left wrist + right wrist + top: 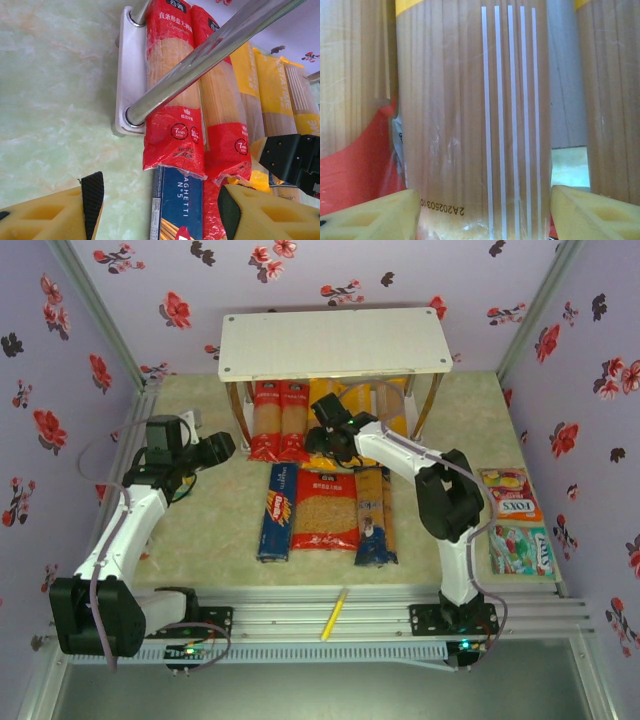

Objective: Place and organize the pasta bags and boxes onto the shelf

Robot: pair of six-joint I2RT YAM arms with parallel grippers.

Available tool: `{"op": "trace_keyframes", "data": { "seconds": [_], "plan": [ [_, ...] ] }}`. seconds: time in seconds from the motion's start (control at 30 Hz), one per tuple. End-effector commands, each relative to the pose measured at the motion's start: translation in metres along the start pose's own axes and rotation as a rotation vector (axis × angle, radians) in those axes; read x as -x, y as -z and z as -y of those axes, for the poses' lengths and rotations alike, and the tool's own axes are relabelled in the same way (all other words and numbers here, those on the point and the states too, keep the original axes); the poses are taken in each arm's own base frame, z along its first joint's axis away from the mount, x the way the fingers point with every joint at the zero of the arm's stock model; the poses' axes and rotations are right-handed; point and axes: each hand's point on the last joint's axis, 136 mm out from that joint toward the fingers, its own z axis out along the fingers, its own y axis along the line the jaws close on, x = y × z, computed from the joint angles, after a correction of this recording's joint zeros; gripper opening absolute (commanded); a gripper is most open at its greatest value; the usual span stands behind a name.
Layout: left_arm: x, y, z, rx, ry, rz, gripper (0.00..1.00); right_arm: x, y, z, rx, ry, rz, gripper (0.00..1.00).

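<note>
Right wrist view | right gripper (485, 200) straddles yellow bag (470, 125) on shelf (335, 340), grip unclear | left gripper (160, 200) open, empty | step: seating bag | next: release, back out straight

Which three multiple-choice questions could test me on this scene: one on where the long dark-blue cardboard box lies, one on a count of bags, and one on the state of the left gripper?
1. Where does the long dark-blue cardboard box lie?
A. on the top board of the white two-tier shelf
B. flat on the table, just left of the wider red plastic bag
C. upright against a shelf post

2. How many narrow red-ended spaghetti bags lie on the shelf's lower tier?
A. one
B. four
C. two

3. What is the state of the left gripper?
A. open, holding nothing
B. shut on the box
C. shut on a red-ended bag

Answers:
1 B, the top view shows it flat beside the red bag.
2 C, two red ends lie side by side at the left.
3 A, its fingers stand wide apart, gripping nothing.
</note>
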Motion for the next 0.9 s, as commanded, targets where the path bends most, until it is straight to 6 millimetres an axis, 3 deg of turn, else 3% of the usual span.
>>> {"op": "trace_keyframes", "data": {
  "seconds": [0.0, 0.3, 0.67, 0.77, 0.87],
  "plan": [
    [0.006, 0.005, 0.003, -0.016, -0.021, 0.018, 0.64, -0.009, -0.011, 0.014, -0.082, 0.027, -0.034, 0.69],
    [0.005, 0.005, 0.003, -0.018, -0.022, 0.017, 0.64, -0.006, -0.015, 0.028, -0.173, 0.068, -0.030, 0.66],
    [0.004, 0.005, 0.002, -0.020, -0.015, 0.017, 0.64, 0.006, -0.003, 0.066, -0.294, 0.083, -0.027, 0.66],
    [0.003, 0.005, 0.002, -0.027, -0.014, 0.014, 0.64, 0.006, -0.003, 0.062, -0.259, 0.080, -0.030, 0.66],
    [0.002, 0.005, 0.002, -0.027, -0.014, 0.013, 0.64, 0.009, 0.001, 0.040, -0.145, 0.078, -0.020, 0.67]
  ]
}}
